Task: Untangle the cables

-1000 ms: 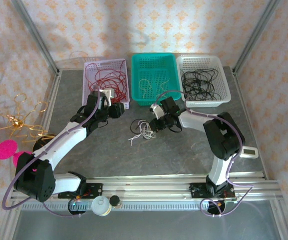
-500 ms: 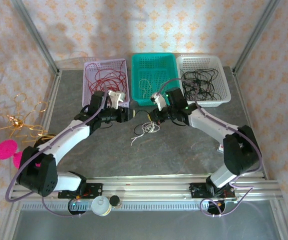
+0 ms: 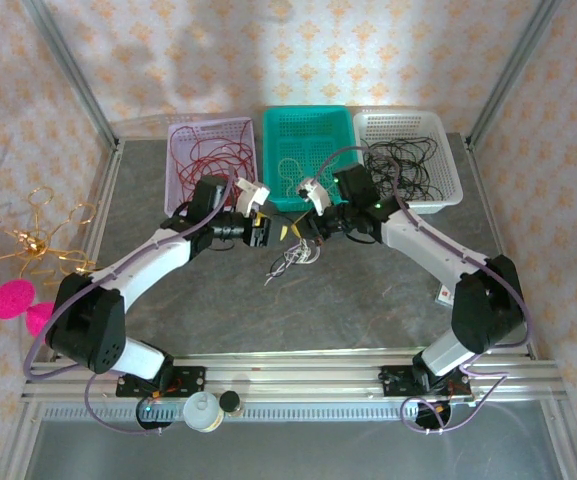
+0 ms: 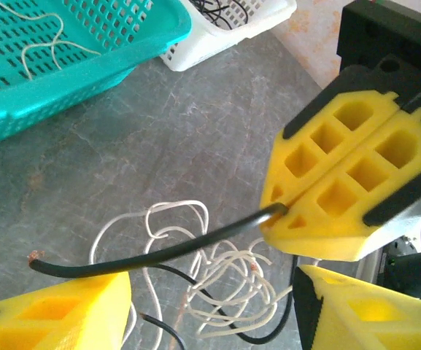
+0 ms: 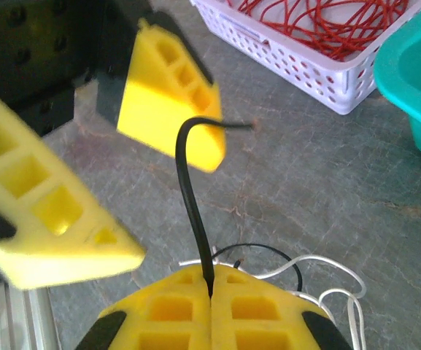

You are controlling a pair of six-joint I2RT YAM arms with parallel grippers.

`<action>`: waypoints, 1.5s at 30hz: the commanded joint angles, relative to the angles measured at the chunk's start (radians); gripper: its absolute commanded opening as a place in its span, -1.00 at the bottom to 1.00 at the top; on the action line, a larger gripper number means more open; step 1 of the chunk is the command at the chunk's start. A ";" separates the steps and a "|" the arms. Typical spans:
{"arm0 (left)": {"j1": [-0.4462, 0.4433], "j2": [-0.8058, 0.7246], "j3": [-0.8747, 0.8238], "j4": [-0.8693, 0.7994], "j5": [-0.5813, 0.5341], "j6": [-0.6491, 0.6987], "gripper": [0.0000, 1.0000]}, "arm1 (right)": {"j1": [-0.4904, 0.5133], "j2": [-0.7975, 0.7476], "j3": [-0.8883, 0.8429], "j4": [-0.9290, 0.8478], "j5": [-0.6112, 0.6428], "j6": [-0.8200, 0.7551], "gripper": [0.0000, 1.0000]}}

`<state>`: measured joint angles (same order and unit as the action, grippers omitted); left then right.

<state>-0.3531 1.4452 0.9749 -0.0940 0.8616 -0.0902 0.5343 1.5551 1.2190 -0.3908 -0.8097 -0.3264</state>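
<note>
Snagging looms: right gripper point(image 5: 210, 283), clenched on black cable point(image 5: 188, 182), may drag white cables point(image 4: 225, 275) while left gripper point(image 5: 174, 208) hangs released.

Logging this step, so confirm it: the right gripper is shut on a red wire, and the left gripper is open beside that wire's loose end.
Wrong colour. The wire pinched in the right gripper is black, not red, as the right wrist view shows. The left gripper is indeed open beside its loose end.
</note>
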 commanded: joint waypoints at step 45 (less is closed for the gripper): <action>0.068 0.000 0.190 -0.373 0.116 0.302 0.38 | 0.003 0.011 0.131 -0.039 -0.108 -0.081 -1.00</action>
<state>-0.2752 1.4429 1.1439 -0.4225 0.9398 0.1482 0.5343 1.5959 1.3106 -0.4309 -0.8989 -0.4049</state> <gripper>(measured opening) 0.684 0.061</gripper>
